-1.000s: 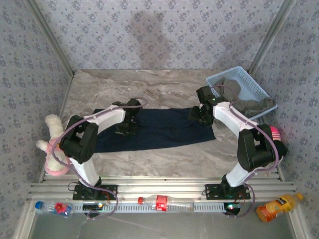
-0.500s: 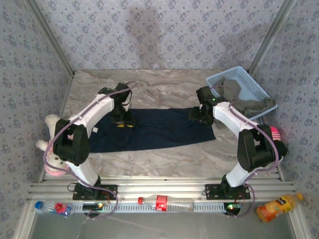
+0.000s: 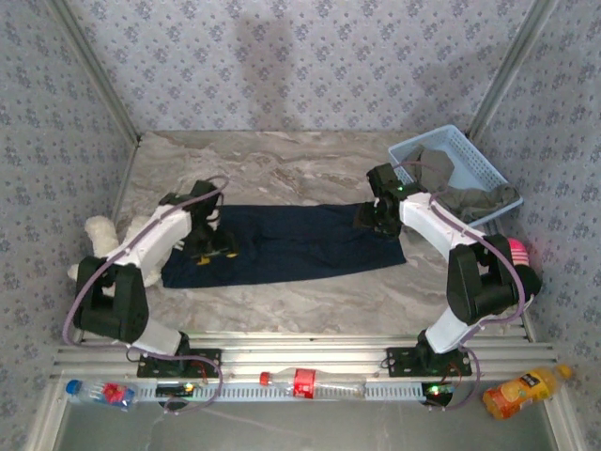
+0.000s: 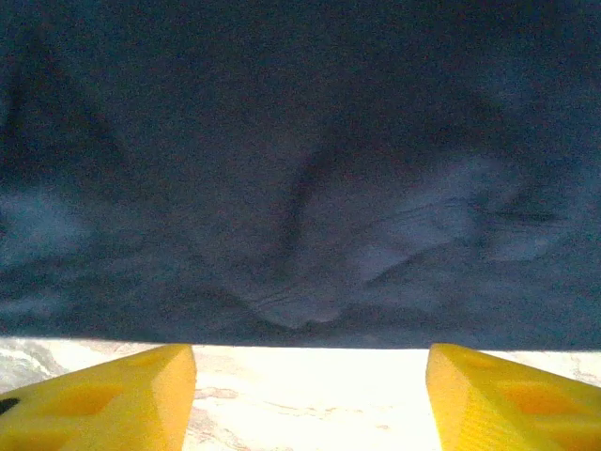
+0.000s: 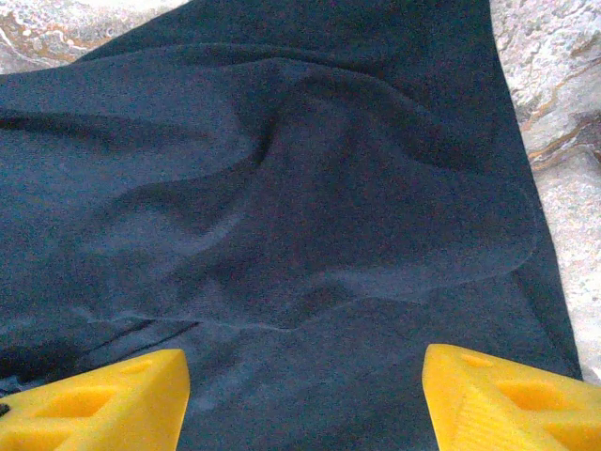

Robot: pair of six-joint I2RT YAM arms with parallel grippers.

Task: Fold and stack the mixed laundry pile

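The left gripper (image 4: pixel 310 362) is standing open at the bottom of its wrist view. Its yellow fingers are sitting well apart over bare marble and are gripping nothing. Just beyond them the navy T-shirt (image 3: pixel 291 242) is lying as a long band across the middle of the table (image 3: pixel 282 164), with its near hem puckering. A pinch taken here is likely catching only one layer, or dragging the lower-left corner askew, which is risking a crooked fold.

The right gripper (image 5: pixel 305 362) is hovering wide open and empty over a raised ridge at the shirt's right end. Pressing down there is risking a crease being set into the cloth. Farther back, at upper right, the grey-olive garment (image 3: pixel 470 195) is hanging over the rim of the blue basket (image 3: pixel 441 139), where a passing elbow could be snagging it.

In the top view the left arm is bending in from lower left, with its wrist angling down at the shirt's left end. The right arm is arching up from lower right and inward.
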